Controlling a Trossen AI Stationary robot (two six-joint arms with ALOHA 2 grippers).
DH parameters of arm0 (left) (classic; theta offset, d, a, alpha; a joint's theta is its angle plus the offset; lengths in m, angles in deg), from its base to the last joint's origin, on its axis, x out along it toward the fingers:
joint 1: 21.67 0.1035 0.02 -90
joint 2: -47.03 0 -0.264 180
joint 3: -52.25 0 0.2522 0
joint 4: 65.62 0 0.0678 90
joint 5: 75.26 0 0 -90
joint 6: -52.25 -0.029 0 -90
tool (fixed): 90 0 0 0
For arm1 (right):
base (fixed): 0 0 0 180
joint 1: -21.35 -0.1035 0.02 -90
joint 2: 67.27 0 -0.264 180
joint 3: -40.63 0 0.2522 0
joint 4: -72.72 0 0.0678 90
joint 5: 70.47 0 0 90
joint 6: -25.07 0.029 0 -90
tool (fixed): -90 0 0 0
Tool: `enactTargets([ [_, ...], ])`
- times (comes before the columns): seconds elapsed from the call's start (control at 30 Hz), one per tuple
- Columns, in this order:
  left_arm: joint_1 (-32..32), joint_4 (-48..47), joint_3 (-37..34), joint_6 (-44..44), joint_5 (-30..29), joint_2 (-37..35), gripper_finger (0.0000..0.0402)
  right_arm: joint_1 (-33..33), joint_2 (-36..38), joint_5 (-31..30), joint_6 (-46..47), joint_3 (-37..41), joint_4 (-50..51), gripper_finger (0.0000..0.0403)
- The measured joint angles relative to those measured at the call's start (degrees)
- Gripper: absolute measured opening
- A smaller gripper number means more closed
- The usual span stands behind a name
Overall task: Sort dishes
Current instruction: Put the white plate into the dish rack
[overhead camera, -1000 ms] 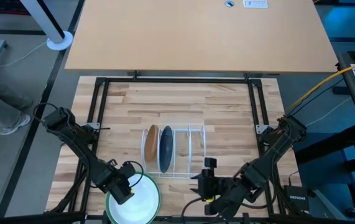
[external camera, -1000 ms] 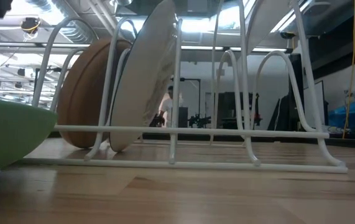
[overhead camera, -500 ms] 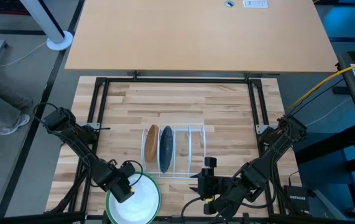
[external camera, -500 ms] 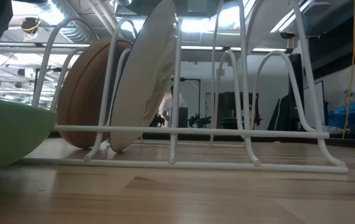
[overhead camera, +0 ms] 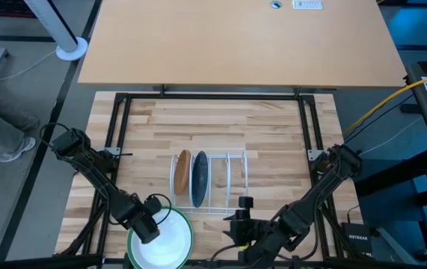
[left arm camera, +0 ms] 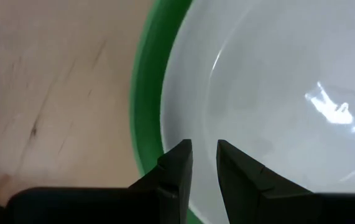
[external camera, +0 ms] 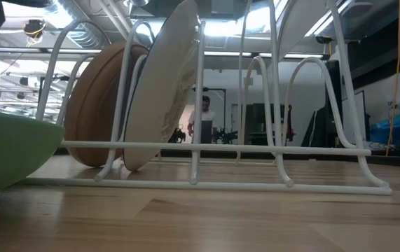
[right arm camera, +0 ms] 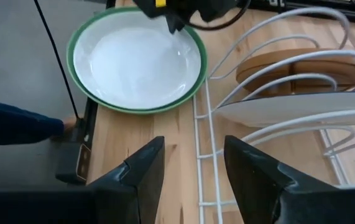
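Observation:
The white plate [overhead camera: 164,240] lies inside the green plate [overhead camera: 186,223] at the table's near edge, left of centre. My left gripper [overhead camera: 152,211] is at their far-left rim, its fingers nearly together [left arm camera: 204,144]. The tan-brown plate [overhead camera: 184,170] and the dark blue plate [overhead camera: 199,178] stand on edge in the white wire rack [overhead camera: 232,183]. In the low view the blue plate's back [external camera: 161,91] shows pale. My right gripper [overhead camera: 243,208] is open above the table, just right of the stacked plates [right arm camera: 194,146]. My left gripper has the white plate's rim [left arm camera: 180,112] at its far-left side, coming nearly straight down from above. One finger [left arm camera: 176,171] crosses the seam between white and green, and the other [left arm camera: 239,177] is over the white inside. The plate lies flat in the green plate.
The rack has free slots [overhead camera: 235,175] on its right side. Bare wood stretches beyond the rack toward the far edge [overhead camera: 213,119]. A dark frame [overhead camera: 116,134] borders the table. A blue sleeve [right arm camera: 15,127] shows beside the near edge in the right wrist view.
My right gripper has moved toward the table's left and near edge, closer to the stacked plates, staying open. The plates and rack have kept their places.

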Motion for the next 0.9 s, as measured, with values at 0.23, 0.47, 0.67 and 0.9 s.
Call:
enactTargets([
  [0.23, 0.0, -0.6, 0.0, -0.9, 2.5, 0.0, 0.0066, 0.0, -2.7, 0.3, 0.0, 0.0, -0.7, 0.0169],
  [0.47, 0.0, -2.3, 0.0, -0.7, 6.0, 0.0, 0.0066, 0.0, -6.0, 1.5, 0.2, 0.0, -1.9, 0.0169],
  [0.67, -0.2, -4.6, 0.0, -0.5, 5.8, 0.0, 0.0066, 0.0, -8.3, 2.1, 0.2, 0.0, -3.7, 0.0169],
  [0.9, -0.2, -4.0, 0.0, -0.4, 2.0, 0.0, 0.0066, 0.0, -8.7, 2.6, 0.2, 0.0, -4.1, 0.0169],
])
